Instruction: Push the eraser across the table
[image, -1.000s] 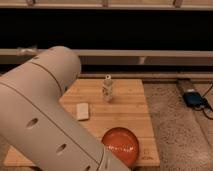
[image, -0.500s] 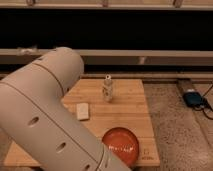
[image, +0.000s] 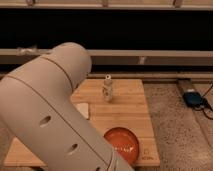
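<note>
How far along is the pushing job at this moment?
Done: nothing that shows. On the table are a small bottle, a white block that is most likely the eraser, and an orange dish. In hand: the arm covers the table's left side, and the tool is out of view, so contact cannot be judged. Left: as far as can be seen, the whole push.
</note>
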